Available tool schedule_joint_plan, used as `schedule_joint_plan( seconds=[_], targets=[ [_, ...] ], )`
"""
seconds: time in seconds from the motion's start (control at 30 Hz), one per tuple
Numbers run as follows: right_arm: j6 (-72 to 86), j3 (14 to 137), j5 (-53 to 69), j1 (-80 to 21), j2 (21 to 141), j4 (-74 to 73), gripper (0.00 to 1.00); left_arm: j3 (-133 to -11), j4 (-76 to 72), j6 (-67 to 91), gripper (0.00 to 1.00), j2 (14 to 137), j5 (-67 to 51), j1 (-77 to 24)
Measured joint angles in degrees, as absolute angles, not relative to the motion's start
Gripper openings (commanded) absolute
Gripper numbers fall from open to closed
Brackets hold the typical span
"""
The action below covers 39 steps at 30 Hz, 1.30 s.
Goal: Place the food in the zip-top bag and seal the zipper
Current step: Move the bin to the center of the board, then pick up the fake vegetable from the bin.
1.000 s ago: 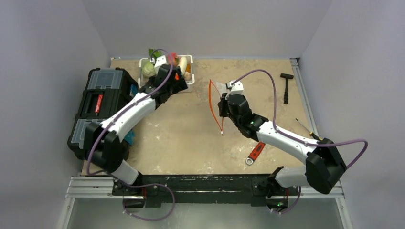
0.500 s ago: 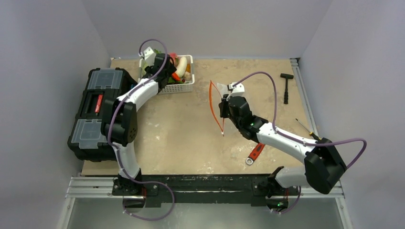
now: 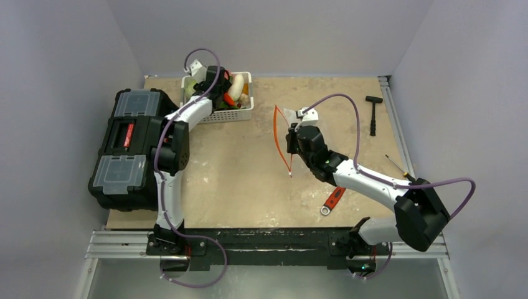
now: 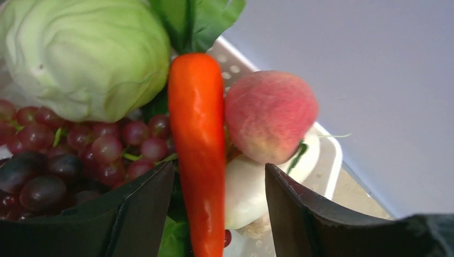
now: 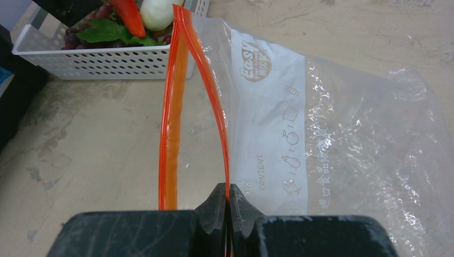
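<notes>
- From above, the left pincer (image 3: 222, 93) hangs over the white basket (image 3: 240, 116) at the far side of the tabletop (image 3: 236, 174). From up here I cannot tell how its fingers stand.
- The right pincer (image 3: 289, 132) is well off to the right, mid-tabletop, closed on the zipper (image 3: 278, 147). The zipper's orange-red strip curves away on the pincer's left.
- A black toolbox (image 3: 127, 146) sits left of the left pincer. A red-handled wrench (image 3: 334, 198) lies on the near side of the right pincer, and a hammer (image 3: 373, 112) is well off to its right.
- At the left wrist, the pincer's fingers are spread wide with nothing gripped. The carrot (image 4: 198, 139) runs lengthwise through the gap, closer to one finger than the other; whether it touches, I cannot tell.
- The peach (image 4: 270, 123) lies just past the other fingertip, on top of the white radish (image 4: 243, 187). The cabbage (image 4: 85, 53) and dark red grapes (image 4: 80, 155) lie ahead on the opposite side. A green leaf (image 4: 206, 16) sits at the carrot's far end.
- At the right wrist, the fingertips are pressed together, pinching one strip of the zipper. The other strip bows away, so the mouth gapes open ahead of the pincer.
- The clear zip-top bag (image 5: 348, 134) spreads out to the pincer's right on the tabletop. The basket, with the food in it, stands ahead to the left past the bag's far corner.
</notes>
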State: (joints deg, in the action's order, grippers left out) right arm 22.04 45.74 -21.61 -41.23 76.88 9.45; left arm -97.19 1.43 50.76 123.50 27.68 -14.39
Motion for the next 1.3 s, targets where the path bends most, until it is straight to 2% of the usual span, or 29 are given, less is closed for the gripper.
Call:
schedule_joint_plan(
  seconds=[0.17,0.4,0.7,0.97,1.03,1.13,1.3],
  targets=[
    [22.02,45.74,-21.78,-41.23,76.88,9.47,0.0,-96.51,5.76,59.48,0.63,124.81,27.4,-14.0],
    [22.02,45.71,-21.78,-41.23,77.32,9.89,0.0,-93.49,6.55,67.22,0.57,124.81,24.03,-13.96],
    [22.02,45.71,-21.69,-41.23,77.32,10.0,0.0,-79.9,3.88,71.37,0.55,116.16,20.93,-14.74],
    [22.02,45.5,-21.56,-41.23,77.23,10.35,0.0,-81.69,4.27,66.08,0.27,116.2,18.28,-14.79],
    [22.02,45.43,-21.56,-41.23,77.19,10.37,0.0,-82.13,3.95,64.25,0.14,116.29,17.54,-14.81],
    [22.02,45.39,-21.54,-41.23,77.19,10.37,0.0,-82.02,3.64,62.06,0.0,116.31,16.91,-14.74],
    [22.02,45.36,-21.54,-41.23,77.17,10.37,0.0,-78.32,0.51,58.28,0.0,114.5,16.47,-14.68]
  ],
)
